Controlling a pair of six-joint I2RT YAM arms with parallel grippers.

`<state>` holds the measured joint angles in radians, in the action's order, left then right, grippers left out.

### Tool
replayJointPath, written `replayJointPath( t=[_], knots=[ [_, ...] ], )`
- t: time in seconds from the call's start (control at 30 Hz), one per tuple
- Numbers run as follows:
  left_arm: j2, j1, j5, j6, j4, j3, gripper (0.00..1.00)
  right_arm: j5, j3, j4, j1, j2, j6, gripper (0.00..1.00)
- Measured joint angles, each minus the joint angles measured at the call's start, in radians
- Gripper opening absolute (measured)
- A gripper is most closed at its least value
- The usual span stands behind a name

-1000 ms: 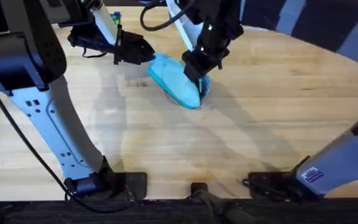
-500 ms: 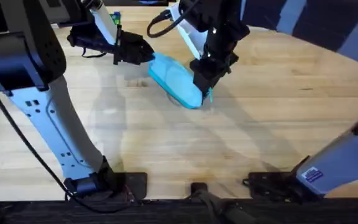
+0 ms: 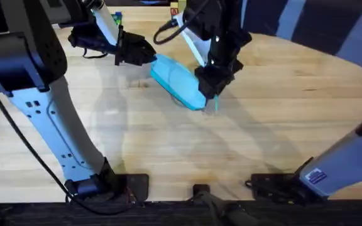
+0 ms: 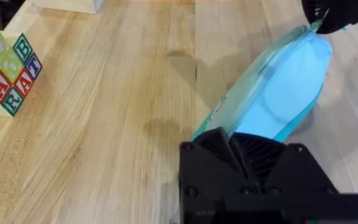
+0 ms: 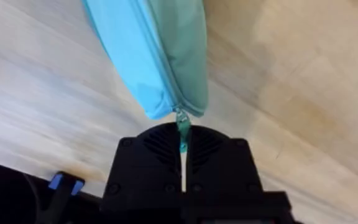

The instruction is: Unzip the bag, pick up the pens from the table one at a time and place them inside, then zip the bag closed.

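Observation:
The light-blue bag [image 3: 176,80] lies slanted on the table [image 3: 263,144], far of centre. My left gripper [image 3: 151,58] is shut on the bag's far left end; in the left wrist view the fabric [image 4: 284,93] runs into its black fingers [image 4: 210,146]. My right gripper [image 3: 212,93] sits at the bag's near right end. The right wrist view shows the small teal zipper pull [image 5: 182,132] hanging from the bag's tip [image 5: 166,56] and pinched between my right fingers. The zipper line looks closed along the visible length. The pens are out of view.
Lettered toy blocks [image 4: 11,74] stand on the table to the left of the bag, seen in the left wrist view. Small coloured items [image 3: 117,17] sit at the far edge. Bare wood stretches across the near half and the right side.
My right gripper has slid right and nearer along the bag's right end to its near tip, with the zipper pull. The left gripper has stayed in place.

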<state>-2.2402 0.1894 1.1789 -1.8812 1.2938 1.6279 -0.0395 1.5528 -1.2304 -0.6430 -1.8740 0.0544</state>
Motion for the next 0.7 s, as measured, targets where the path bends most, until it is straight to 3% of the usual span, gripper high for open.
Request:
replayJointPath(
  t=[0.33,0.7],
  knots=[
    [0.000,0.000,-0.001,0.000,0.001,0.000,0.042,0.012,-0.052,0.029,0.033,0.000,0.029,0.035],
    [0.000,-0.013,-0.001,0.001,0.008,0.000,0.042,0.098,-0.117,0.096,0.149,0.000,0.037,0.035]
  ],
)
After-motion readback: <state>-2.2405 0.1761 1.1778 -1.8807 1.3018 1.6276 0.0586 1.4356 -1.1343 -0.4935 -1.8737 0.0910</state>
